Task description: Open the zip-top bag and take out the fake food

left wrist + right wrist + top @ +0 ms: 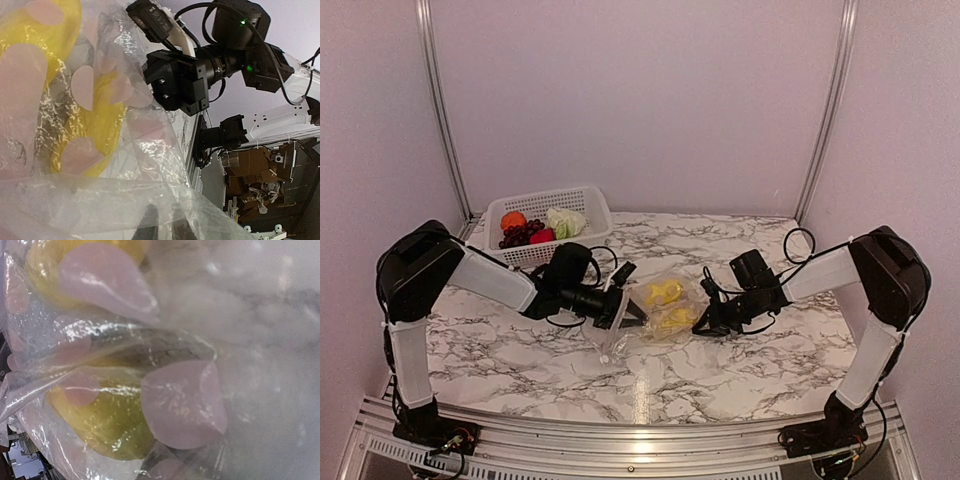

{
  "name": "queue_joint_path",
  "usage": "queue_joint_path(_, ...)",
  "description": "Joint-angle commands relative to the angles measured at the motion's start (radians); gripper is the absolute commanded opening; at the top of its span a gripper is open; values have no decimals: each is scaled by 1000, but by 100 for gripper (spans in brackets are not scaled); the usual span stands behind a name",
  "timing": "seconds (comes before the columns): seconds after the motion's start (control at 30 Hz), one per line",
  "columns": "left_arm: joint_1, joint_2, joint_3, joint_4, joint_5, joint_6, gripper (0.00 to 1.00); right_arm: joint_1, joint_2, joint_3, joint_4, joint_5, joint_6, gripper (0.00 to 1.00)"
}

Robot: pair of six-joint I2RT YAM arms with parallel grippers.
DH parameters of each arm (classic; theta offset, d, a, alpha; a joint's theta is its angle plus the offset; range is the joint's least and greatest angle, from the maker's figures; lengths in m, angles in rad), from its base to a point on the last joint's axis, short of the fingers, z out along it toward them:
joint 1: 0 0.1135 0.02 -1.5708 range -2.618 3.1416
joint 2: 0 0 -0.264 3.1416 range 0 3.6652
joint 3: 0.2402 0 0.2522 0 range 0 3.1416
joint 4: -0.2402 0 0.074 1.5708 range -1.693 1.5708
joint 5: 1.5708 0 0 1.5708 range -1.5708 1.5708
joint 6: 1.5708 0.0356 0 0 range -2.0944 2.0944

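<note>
The clear zip-top bag (pixel 665 305) lies mid-table between both arms, printed with pink hearts. Yellow fake food (pixel 666 292) shows inside it, and again close up in the left wrist view (pixel 102 125) and in the right wrist view (pixel 107 425). My left gripper (pixel 638 313) is at the bag's left edge. Its dark fingers (pixel 150 227) show through the film, nearly together. My right gripper (pixel 701 322) is shut at the bag's right edge. The film fills its wrist view and hides the fingers.
A white mesh basket (pixel 545 197) stands at the back left. It holds an orange piece (pixel 513 220), dark grapes (pixel 520 236), a red piece (pixel 542 237) and a pale green-white piece (pixel 565 220). Walls close in behind and at both sides.
</note>
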Motion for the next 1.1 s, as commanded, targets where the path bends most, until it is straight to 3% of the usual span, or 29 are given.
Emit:
queue_joint_path(0.0,12,-148,-80,92,54,3,8,14,-6,-28,-61,45,-12,0)
queue_joint_path(0.2,70,-248,-213,127,-29,-9,0,12,-34,-67,-40,42,9,0)
queue_joint_path(0.3,75,-263,-207,30,-125,63,0,15,-55,-71,-27,16,5,0)
queue_joint_path(0.4,74,-262,-171,-112,-236,158,18,18,-81,-68,-17,-40,-1,0)
queue_joint_path(0.57,73,-199,-147,-169,-292,269,28,15,-161,-69,-71,-47,-14,30)
queue_joint_path(0.7,65,-161,-202,-3,-289,314,31,-9,-208,-75,-119,-33,-20,49)
queue_joint_path(0.9,46,-162,-273,137,-304,448,40,-86,-202,-52,-151,5,-21,54)
queue_joint_path(1.07,19,-140,-280,150,-313,562,44,-73,-109,15,-134,5,-9,52)
